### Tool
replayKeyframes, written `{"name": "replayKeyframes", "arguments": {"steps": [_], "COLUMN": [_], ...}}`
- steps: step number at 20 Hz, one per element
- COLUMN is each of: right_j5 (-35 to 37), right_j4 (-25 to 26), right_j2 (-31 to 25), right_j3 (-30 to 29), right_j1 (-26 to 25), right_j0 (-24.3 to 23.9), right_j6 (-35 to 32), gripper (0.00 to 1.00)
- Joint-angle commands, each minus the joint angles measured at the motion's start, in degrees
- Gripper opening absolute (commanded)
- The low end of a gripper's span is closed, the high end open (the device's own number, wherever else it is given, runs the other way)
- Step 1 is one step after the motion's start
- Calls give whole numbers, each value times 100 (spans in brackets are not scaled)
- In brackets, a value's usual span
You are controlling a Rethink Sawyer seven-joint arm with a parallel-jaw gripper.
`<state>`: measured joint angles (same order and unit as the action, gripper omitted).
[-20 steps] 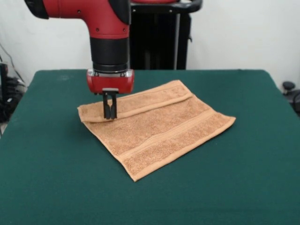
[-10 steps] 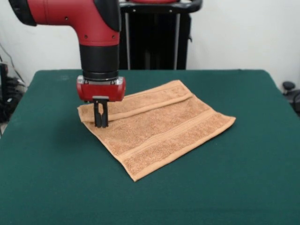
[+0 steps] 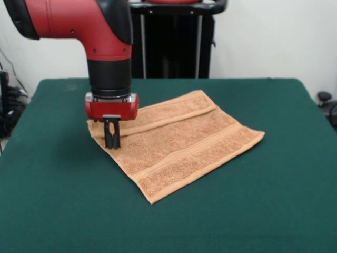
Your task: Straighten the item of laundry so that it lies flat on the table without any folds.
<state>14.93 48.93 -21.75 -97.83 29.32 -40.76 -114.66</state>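
The item of laundry [image 3: 179, 145], an orange-tan terry towel with woven band stripes, lies on the dark green table [image 3: 274, 200] turned at an angle. Its far strip is folded over onto the rest, with the fold edge running from the left corner toward the upper right. My gripper [image 3: 111, 143] hangs from the red and black arm over the towel's left corner. Its black fingers are close together and point straight down, with their tips at the cloth beside the folded edge. From this view I cannot see whether they pinch any cloth.
A black stand [image 3: 171, 39] rises behind the table's far edge. Dark cables and gear [image 3: 8, 105] sit off the left side, and a small black knob [image 3: 324, 97] off the right side.
My gripper has moved left along the folded strip to the towel's left corner and dropped slightly lower. The towel has not shifted.
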Motion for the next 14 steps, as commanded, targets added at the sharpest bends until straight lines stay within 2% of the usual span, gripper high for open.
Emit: {"name": "replayKeyframes", "arguments": {"steps": [1,7,14], "right_j5": [465,-61,-402], "right_j4": [401,582,656], "right_j2": [-315,239,603], "right_j3": [68,-383,-637], "right_j1": [-430,-206,-177], "right_j0": [292,667,845], "right_j6": [923,46,-274], "gripper": [0,0,0]}}
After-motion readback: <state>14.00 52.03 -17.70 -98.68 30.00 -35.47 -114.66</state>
